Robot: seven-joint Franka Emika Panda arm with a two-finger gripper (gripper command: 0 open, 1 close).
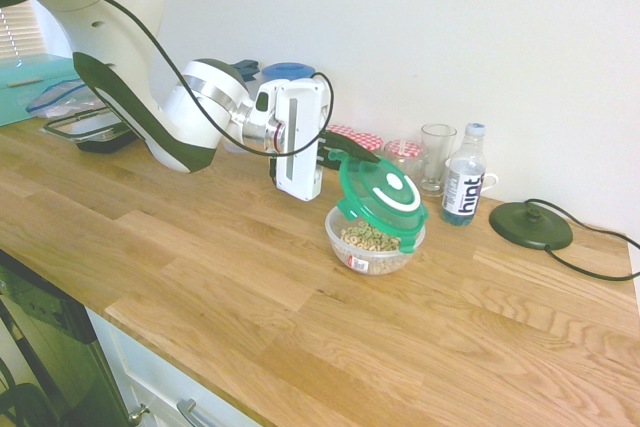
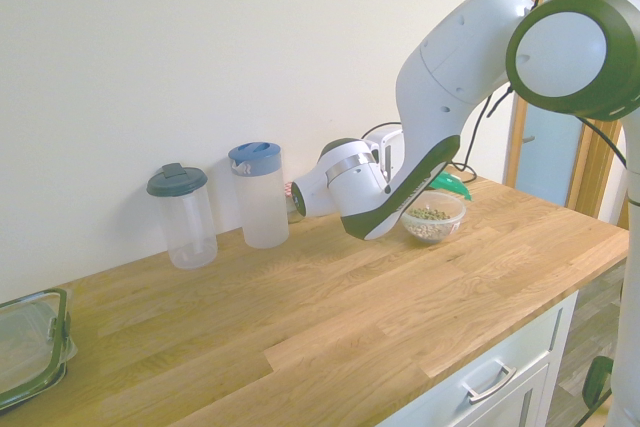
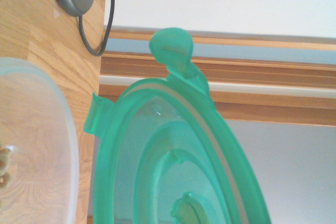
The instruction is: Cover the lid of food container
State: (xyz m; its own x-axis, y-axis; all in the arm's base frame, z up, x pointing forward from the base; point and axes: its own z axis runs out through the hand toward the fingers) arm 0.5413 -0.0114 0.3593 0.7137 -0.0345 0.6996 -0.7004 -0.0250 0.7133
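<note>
The round green lid [image 1: 384, 196] with a white curved mark hangs tilted over the food container [image 1: 373, 244], a small clear bowl of cereal rings with a red-and-white label. The lid's lower edge sits at the bowl's far rim and its top faces the first exterior camera. My gripper [image 1: 350, 159] is shut on the lid's upper left edge. The second exterior view shows the bowl [image 2: 433, 218] and only a sliver of the lid [image 2: 451, 185] behind my arm. Close up in the wrist view are the lid's underside [image 3: 178, 150] and the bowl's rim [image 3: 50, 140].
Behind the bowl stand a hint water bottle [image 1: 463, 187], a glass [image 1: 436, 157] and two jars with red checked lids [image 1: 357, 137]. A black round base [image 1: 530, 224] with a cable lies to the right. Two lidded pitchers [image 2: 258, 194] and a rectangular container [image 2: 30, 342] stand further along the counter.
</note>
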